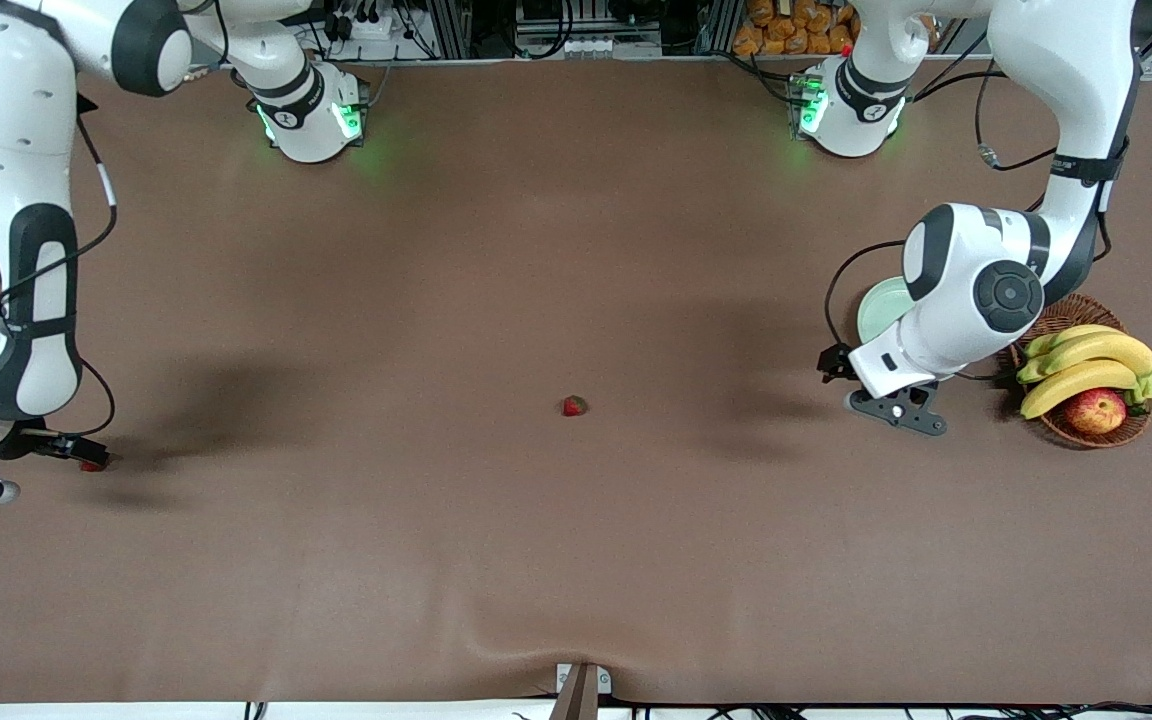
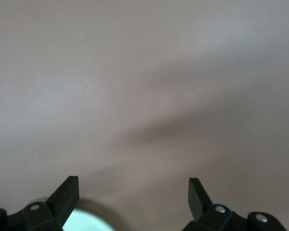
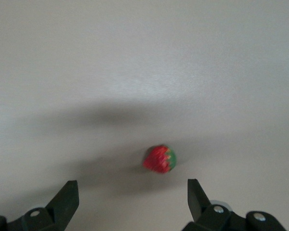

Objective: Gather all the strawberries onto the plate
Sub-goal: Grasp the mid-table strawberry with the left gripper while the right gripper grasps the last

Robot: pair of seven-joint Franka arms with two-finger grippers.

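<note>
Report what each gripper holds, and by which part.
Nothing is held. The left gripper is open above the plate; the right gripper is open above a strawberry.

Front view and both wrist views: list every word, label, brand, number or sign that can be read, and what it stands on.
No text can be read in any view.
Left arm: small lettering on the dark band, too small to read.
Round marks on the two arm bases: logos, not legible.
Plate, basket, strawberries: no markings.
</note>
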